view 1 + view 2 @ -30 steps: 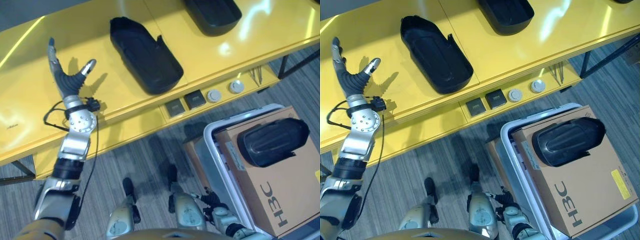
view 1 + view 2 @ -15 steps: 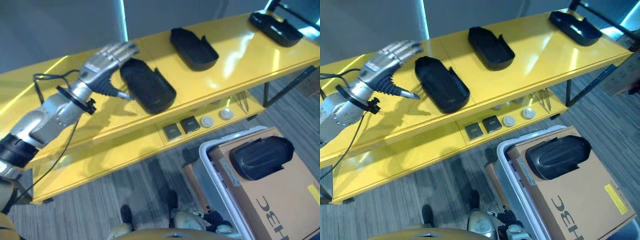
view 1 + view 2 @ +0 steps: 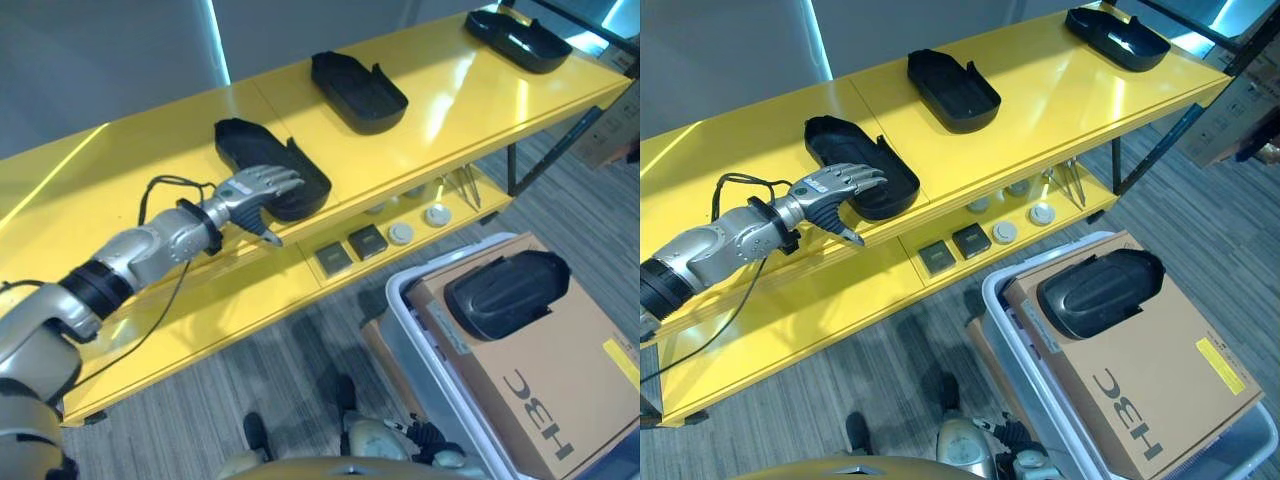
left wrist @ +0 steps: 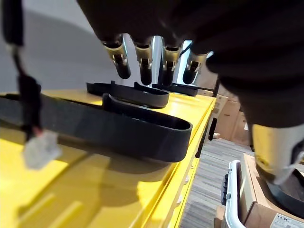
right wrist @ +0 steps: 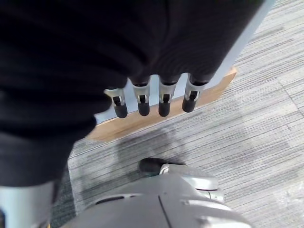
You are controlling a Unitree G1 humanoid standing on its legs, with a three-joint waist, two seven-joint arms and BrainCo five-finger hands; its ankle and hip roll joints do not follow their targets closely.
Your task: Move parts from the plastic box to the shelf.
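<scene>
We have the long yellow shelf [image 3: 120,160] running across the scene, and we will place everything from it. Its top has a wide bare stretch at the robot's left end and bare gaps between the three black parts lying on it. Its front edge drops to a lower ledge, and in front of that lies open grey floor [image 3: 250,360].

In front of the shelf's right half stands the plastic box [image 3: 1010,330], its pale rim close to the shelf's lower ledge. Inside it sits a cardboard carton [image 3: 1160,390], and on the carton rests another black part [image 3: 1098,290], open side up.

On the shelf top, the near part [image 3: 270,165] lies at the middle, its rim almost at the front edge. The second part [image 3: 358,90] lies further right, and the third part [image 3: 520,25] at the far right end.

Our left hand [image 3: 255,193] reaches in over the shelf's front edge, palm down, fingers straight and spread over the near part's end, thumb pointing down past the edge. It grips nothing. Our right hand [image 5: 152,102] hangs over the floor, fingers loose and straight, empty.

On the lower ledge sit small dark squares [image 3: 350,252] and round discs [image 3: 418,222].
</scene>
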